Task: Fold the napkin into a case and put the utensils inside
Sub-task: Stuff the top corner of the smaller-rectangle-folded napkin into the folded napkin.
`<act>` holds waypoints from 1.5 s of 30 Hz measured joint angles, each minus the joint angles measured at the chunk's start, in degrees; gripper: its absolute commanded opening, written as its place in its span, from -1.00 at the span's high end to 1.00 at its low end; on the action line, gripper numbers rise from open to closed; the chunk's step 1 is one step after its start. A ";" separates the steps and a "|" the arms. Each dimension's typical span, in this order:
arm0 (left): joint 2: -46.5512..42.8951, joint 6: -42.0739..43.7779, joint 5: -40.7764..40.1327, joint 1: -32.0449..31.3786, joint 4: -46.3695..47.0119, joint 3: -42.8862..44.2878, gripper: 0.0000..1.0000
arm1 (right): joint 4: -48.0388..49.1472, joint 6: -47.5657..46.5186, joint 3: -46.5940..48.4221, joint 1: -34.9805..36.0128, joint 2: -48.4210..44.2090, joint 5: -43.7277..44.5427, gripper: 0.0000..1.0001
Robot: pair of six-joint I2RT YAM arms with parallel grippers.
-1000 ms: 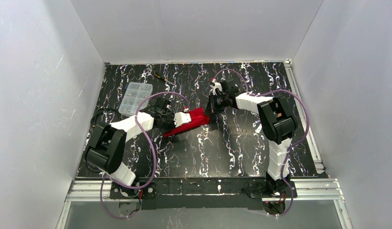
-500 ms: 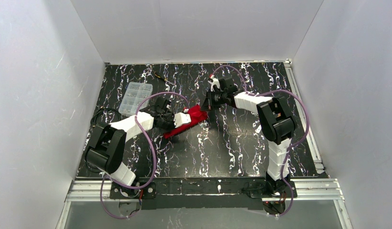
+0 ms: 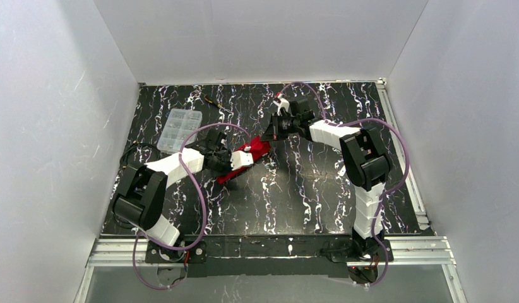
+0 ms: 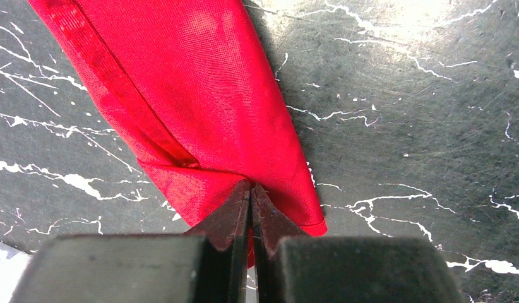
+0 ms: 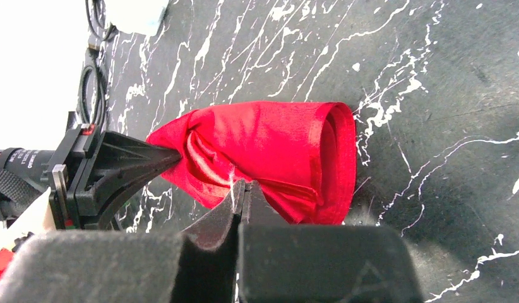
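Tabletop [image 3: 295,189] of black marble, white walls [image 3: 257,38]; left fingers [image 4: 232,211] and right fingers [image 5: 219,218] pinch napkin [image 4: 200,95].

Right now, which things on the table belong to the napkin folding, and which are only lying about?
For the job:
- napkin
- left claw, shut on the napkin
- right claw, shut on the napkin

Lying about:
- clear box
- black-and-yellow tool

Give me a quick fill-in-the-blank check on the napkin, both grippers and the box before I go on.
1. The napkin is coloured ____.
2. The left gripper and the right gripper are both ____ on it.
3. The clear compartment box sits on the ____ arm's side of the table.
Missing words: red; shut; left.
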 measured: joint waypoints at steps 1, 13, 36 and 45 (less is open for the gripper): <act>0.00 0.52 0.07 -0.02 -0.13 -0.02 1.00 | 0.00 -0.07 0.00 0.02 0.00 -0.39 0.97; -0.22 5.44 0.85 -0.31 -1.29 -0.22 1.00 | -5.97 -1.75 8.70 1.25 6.99 0.37 0.97; -0.96 6.47 0.87 -2.29 -4.66 -0.13 1.00 | -3.61 2.84 2.73 5.62 5.07 21.49 0.97; -1.36 6.47 0.81 -2.56 -4.22 -0.68 1.00 | -0.35 4.52 2.75 5.60 5.03 19.67 0.97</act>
